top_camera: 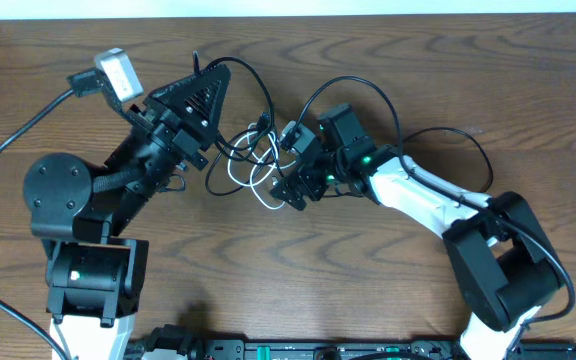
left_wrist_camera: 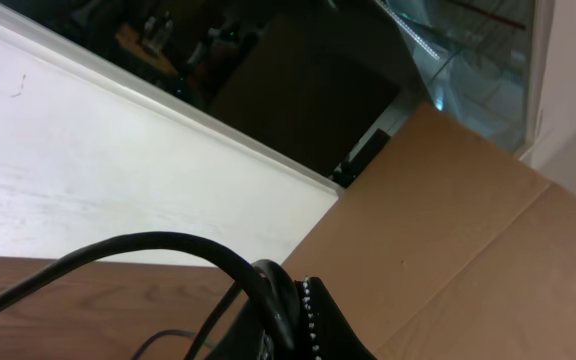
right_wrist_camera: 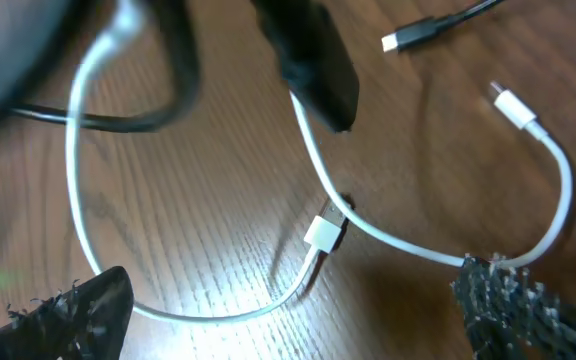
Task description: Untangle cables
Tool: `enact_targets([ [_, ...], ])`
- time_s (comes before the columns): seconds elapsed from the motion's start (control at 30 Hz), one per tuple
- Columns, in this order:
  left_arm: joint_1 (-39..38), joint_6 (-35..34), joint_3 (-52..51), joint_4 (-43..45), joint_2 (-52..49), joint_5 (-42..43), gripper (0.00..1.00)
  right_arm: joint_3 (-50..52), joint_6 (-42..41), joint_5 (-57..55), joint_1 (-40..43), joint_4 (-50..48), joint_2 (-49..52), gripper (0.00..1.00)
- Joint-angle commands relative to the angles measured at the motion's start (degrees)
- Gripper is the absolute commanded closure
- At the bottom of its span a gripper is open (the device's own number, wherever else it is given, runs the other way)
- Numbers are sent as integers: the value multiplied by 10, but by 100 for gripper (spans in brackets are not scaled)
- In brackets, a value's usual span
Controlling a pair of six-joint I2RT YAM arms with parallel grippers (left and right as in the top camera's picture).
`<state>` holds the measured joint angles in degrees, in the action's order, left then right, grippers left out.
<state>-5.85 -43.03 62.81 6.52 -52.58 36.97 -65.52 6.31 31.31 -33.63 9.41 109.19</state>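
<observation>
Cables (top_camera: 253,160) tangled mid-table between my two claws
My left claw (top_camera: 216,80) was clenched on a black cable (left_wrist_camera: 118,250), tilted up above the table (top_camera: 448,70); my right claw (top_camera: 286,165) hung released, fingers (right_wrist_camera: 513,305) either side of the white cable (right_wrist_camera: 388,240) lying on the wood, a loose black plug (right_wrist_camera: 408,38) beyond it

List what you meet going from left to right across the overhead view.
From the left: left arm's base → left gripper, jaws shut on a black cable → white cable in loops → right gripper, jaws open → right arm's base.
</observation>
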Motion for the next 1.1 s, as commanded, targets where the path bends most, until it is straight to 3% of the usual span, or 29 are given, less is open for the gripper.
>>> enact_targets([
  [0.0,-1,-4,9,11,10,-1,92,-3,-16,6,-7,-3,20,1],
  [0.03,-1,-4,9,11,10,-1,93,-3,-16,6,-8,-5,25,11],
  [0.07,-1,-4,9,11,11,-1,92,-3,-21,6,-9,-5,28,34],
  [0.1,-1,-4,9,11,12,-1,92,-3,-28,6,-9,-8,31,71],
  [0.13,-1,-4,9,11,12,0,92,-3,-37,6,-9,-8,31,99],
  [0.3,-1,2,9,-10,11,1,92,-5,-92,8,7,-10,18,99],
  [0.43,-1,45,9,-43,7,-4,92,-7,-97,34,32,7,-32,99],
  [0.7,-1,103,9,-66,-30,-6,92,-13,-116,25,113,87,-208,99],
  [1.07,0,170,9,-163,-128,-100,92,-65,-131,16,250,212,-408,99],
])
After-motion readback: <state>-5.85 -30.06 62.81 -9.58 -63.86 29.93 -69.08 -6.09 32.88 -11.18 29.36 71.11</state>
